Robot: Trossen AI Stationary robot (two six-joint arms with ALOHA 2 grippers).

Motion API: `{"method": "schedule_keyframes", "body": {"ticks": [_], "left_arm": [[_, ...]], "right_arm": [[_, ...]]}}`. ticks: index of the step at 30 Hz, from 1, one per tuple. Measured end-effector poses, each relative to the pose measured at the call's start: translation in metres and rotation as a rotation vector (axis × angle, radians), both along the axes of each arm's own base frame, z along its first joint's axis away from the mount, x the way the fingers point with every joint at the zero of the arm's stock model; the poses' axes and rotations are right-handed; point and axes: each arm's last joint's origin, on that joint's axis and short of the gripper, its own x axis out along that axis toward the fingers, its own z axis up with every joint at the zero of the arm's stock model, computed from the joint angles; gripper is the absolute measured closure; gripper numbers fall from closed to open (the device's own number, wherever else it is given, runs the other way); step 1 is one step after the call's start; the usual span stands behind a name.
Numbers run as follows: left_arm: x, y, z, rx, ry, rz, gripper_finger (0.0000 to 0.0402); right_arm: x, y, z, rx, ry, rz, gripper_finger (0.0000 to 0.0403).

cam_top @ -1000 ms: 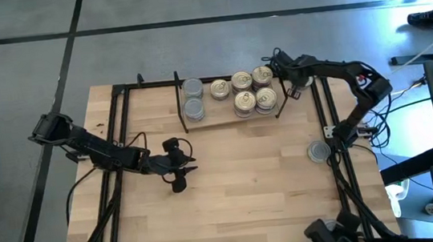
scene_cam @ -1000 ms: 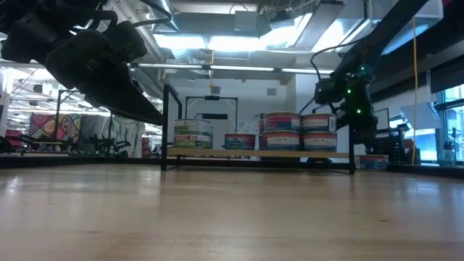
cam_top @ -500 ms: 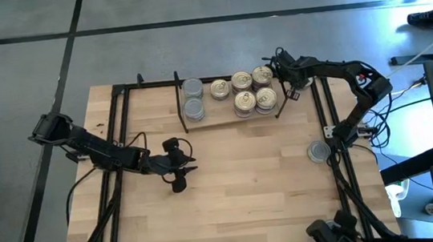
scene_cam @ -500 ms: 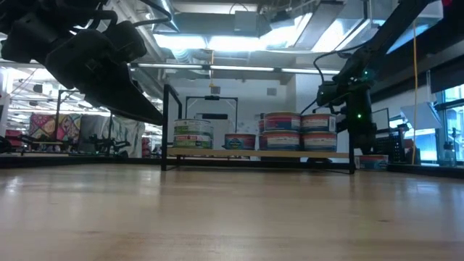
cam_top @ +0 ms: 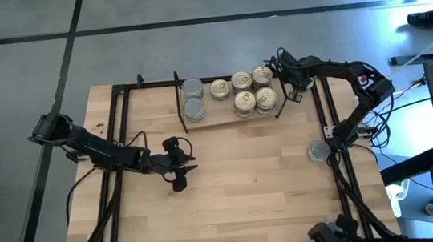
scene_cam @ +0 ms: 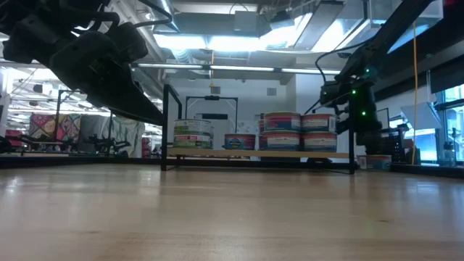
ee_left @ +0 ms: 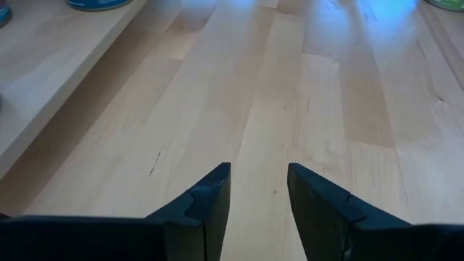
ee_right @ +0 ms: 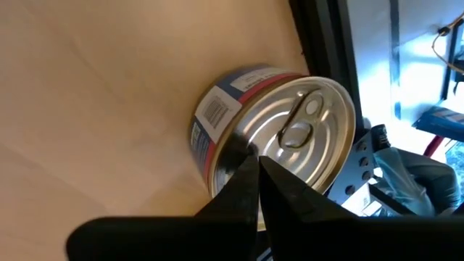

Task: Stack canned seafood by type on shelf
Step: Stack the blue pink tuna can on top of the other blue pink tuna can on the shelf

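My right gripper (ee_right: 259, 177) is pinched closed on nothing, its tips above a tin (ee_right: 279, 130) with a pull-ring lid, just past the shelf's (cam_top: 232, 118) right end. My left gripper (ee_left: 259, 190) hangs apart over bare table (ee_left: 326, 109), holding nothing. The stacked tins (cam_top: 243, 91) sit on the shelf beyond it.

The wooden table (cam_top: 246, 174) carries the shelf (cam_top: 201, 123) of tins (cam_top: 244, 102) and loose tins (cam_top: 318, 152).

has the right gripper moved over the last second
Yes, slightly. In the low view the right gripper has shifted a bit rightward and down.
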Motion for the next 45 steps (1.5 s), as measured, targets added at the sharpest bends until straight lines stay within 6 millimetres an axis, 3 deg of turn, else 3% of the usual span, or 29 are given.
{"method": "schedule_keyframes", "body": {"ticks": [8, 29, 39, 45], "left_arm": [[0.000, 0.000, 0.000, 0.001, 0.000, -0.001, 0.0266], [0.000, 0.000, 0.000, 0.004, 0.002, -0.003, 0.0266], [0.000, 0.000, 0.000, 0.004, 0.002, -0.003, 0.0266], [0.000, 0.000, 0.000, 0.004, 0.002, -0.003, 0.0266]], "right_arm": [[-0.005, 0.010, 0.017, 0.015, -0.048, 0.005, 0.0388], [-0.013, 0.029, 0.018, 0.263, -0.069, -0.022, 0.0388], [-0.019, 0.038, 0.023, 0.313, -0.054, -0.092, 0.0388], [-0.015, 0.035, 0.022, 0.251, -0.066, -0.117, 0.0388]]}}
